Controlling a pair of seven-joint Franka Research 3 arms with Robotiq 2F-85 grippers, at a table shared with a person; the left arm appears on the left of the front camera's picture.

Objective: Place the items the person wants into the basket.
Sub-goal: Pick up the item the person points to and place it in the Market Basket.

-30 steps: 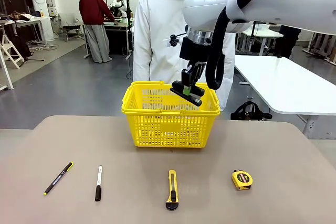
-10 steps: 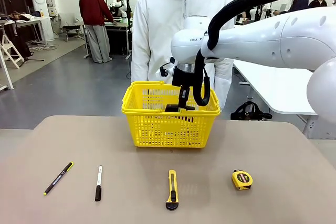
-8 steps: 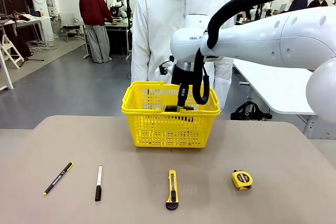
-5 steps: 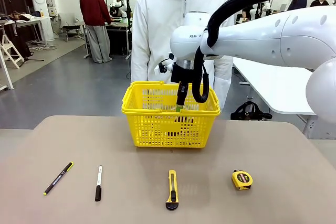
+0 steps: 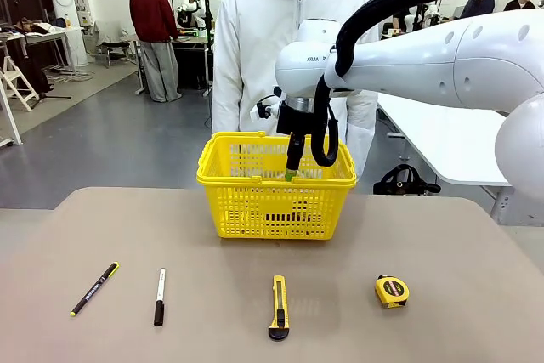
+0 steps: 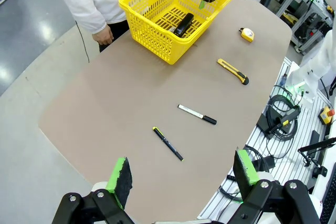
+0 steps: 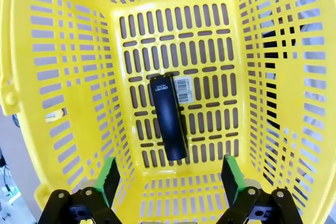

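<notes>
The yellow basket stands at the table's far middle, in front of the person in a white jacket. My right gripper hangs open just above its rim, fingers spread wide. On the basket floor beneath it lies a black oblong object with a barcode label. A black pen with a yellow tip and a white marker with a black cap lie at the near left. My left gripper is open, high over the table's edge, far from both the pen and the marker.
A yellow-and-black utility knife lies at the near middle, a small yellow tape measure to its right. The right arm's white body spans the upper right above the table. Bare tabletop lies between the basket and the row of tools.
My right gripper carried the black object down into the basket, opened and let it go. The pens, knife and tape measure have not moved.
</notes>
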